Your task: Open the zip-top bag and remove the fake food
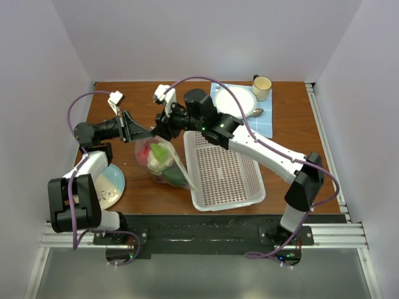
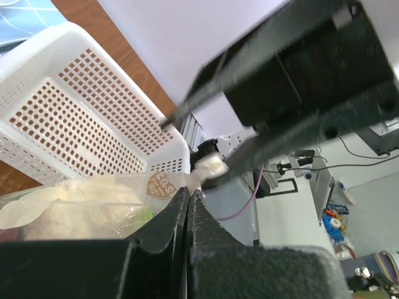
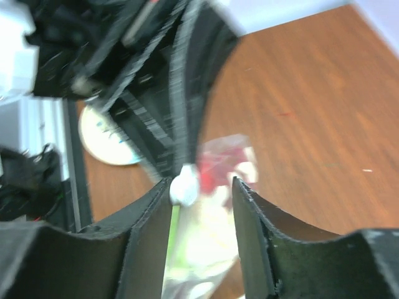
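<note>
The zip-top bag (image 1: 163, 163) hangs in the air left of the basket, with red, cream and green fake food (image 1: 156, 156) inside. My left gripper (image 1: 147, 132) is shut on the bag's top edge; in the left wrist view (image 2: 188, 190) its jaws are pressed together on the clear plastic (image 2: 93, 199). My right gripper (image 1: 160, 129) is open at the same top edge. In the right wrist view (image 3: 201, 184) its fingers straddle the bag (image 3: 206, 230), and the white zip slider (image 3: 184, 187) touches the left finger. The slider also shows in the left wrist view (image 2: 209, 167).
A white perforated basket (image 1: 249, 196) lies right of the bag and shows in the left wrist view (image 2: 37, 68). A plate (image 1: 113, 184) sits at the near left. A blue cloth (image 1: 265, 124) with a white plate (image 1: 237, 99) and a cup (image 1: 262, 87) lies at the back right.
</note>
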`<state>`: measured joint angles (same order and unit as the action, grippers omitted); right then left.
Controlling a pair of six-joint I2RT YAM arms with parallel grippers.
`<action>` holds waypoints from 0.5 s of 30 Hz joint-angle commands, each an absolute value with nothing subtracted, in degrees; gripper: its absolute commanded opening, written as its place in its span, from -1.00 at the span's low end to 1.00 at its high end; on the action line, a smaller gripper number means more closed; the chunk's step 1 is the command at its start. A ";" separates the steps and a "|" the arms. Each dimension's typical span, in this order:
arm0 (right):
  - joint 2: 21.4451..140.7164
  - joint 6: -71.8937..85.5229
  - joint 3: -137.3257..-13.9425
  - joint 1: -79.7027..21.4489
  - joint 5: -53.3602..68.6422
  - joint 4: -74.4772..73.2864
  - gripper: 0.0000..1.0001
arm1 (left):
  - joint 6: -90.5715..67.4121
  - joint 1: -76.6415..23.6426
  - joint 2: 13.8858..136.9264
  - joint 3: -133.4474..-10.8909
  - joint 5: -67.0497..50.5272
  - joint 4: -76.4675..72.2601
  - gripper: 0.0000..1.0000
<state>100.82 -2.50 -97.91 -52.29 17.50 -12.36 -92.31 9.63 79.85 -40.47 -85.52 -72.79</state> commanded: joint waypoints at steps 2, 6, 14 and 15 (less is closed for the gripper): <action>97.21 -1.67 -99.23 -49.40 13.80 -8.79 -0.07 | -92.37 9.32 77.34 -40.78 -97.65 -108.37 -1.00; 97.73 -0.44 -99.49 -48.43 16.16 -8.52 -0.10 | -92.20 9.40 77.26 -40.69 -97.65 -108.37 -1.00; 98.09 2.98 -98.88 -48.52 23.28 -8.35 0.39 | -92.20 9.32 77.34 -40.96 -97.73 -108.28 -1.00; 98.09 3.42 -99.22 -48.43 24.51 -8.44 0.43 | -92.11 9.40 77.34 -41.13 -97.73 -108.28 -1.00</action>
